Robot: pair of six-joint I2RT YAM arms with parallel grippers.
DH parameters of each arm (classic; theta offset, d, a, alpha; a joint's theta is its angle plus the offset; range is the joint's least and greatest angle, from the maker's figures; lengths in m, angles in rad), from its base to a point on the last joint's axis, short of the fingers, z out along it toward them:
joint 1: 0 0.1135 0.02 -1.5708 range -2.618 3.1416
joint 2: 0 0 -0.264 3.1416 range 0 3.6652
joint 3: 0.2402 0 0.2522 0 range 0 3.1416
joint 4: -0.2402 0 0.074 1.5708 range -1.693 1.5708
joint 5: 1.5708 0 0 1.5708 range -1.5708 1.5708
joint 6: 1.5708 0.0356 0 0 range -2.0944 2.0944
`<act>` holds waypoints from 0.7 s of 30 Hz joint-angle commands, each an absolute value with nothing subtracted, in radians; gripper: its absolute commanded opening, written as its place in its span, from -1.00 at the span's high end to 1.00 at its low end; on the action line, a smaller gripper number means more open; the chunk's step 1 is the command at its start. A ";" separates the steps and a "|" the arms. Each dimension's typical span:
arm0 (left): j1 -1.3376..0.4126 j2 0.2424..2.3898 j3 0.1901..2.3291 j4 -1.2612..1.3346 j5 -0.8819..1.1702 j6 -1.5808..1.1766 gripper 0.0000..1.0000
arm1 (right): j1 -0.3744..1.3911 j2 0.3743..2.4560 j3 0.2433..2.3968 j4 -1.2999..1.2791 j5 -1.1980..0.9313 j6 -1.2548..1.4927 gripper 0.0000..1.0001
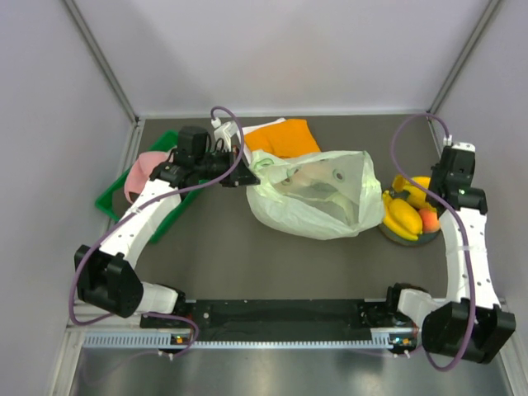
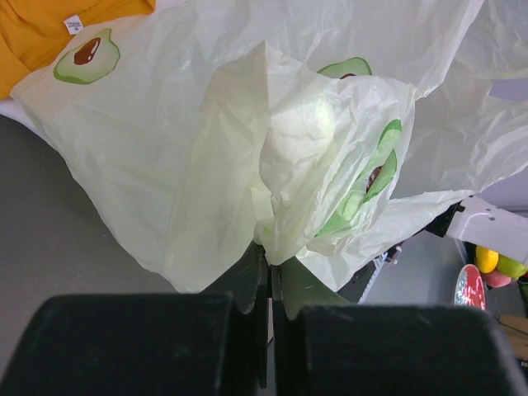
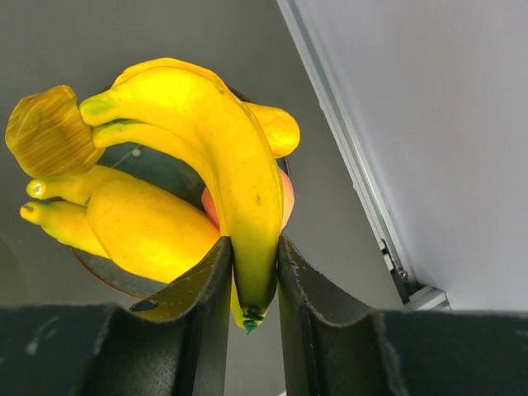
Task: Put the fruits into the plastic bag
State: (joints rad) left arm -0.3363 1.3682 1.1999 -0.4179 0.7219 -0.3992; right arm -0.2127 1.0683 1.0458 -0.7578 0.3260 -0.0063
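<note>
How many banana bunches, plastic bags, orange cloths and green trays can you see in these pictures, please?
Banana bunches: 2
Plastic bag: 1
Orange cloth: 1
Green tray: 1
Total: 5

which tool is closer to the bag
Left. The left tool is shut on the left edge of the bag; the right tool is off to its right, shut on a banana at the plate.

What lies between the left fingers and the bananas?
The plastic bag, pinched in the left fingers, spreads across that stretch towards the bananas; the top view shows it.
</note>
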 commanded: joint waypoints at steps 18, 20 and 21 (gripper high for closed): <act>-0.333 1.373 1.184 -0.367 0.749 -0.407 1.00 | -0.227 0.911 1.351 -0.830 0.359 0.098 1.00; -0.333 1.374 1.184 -0.368 0.746 -0.407 1.00 | -0.227 0.897 1.406 -0.834 0.327 0.113 1.00; -0.333 1.376 1.184 -0.368 0.749 -0.407 1.00 | -0.227 0.887 1.422 -0.838 0.287 0.129 1.00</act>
